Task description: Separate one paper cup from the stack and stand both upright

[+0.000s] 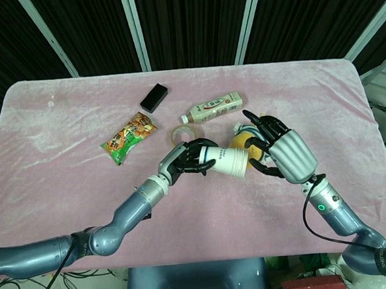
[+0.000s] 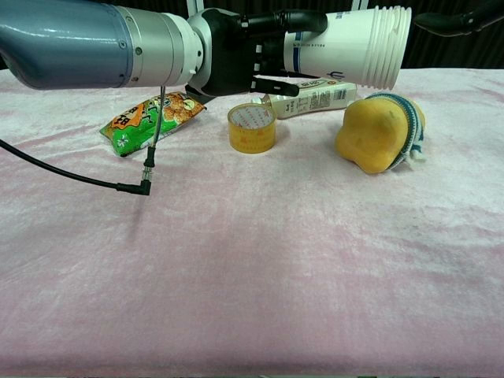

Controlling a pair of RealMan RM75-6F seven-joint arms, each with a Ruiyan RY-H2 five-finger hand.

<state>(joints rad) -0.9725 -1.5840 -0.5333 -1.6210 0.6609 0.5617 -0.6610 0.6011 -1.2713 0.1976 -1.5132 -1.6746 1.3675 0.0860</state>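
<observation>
While the left hand [image 1: 189, 157] grips the cup stack [image 1: 230, 161] sideways above the pink table [image 1: 59, 163] — rims rightward — the right hand [image 1: 283, 151] hovers beside it, fingers spread, empty.

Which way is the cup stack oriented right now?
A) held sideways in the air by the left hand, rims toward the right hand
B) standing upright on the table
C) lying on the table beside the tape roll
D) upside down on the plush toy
A: the left hand grips the cup stack by its base end, held horizontal above the table, with the stacked rims pointing at the right hand.
</observation>
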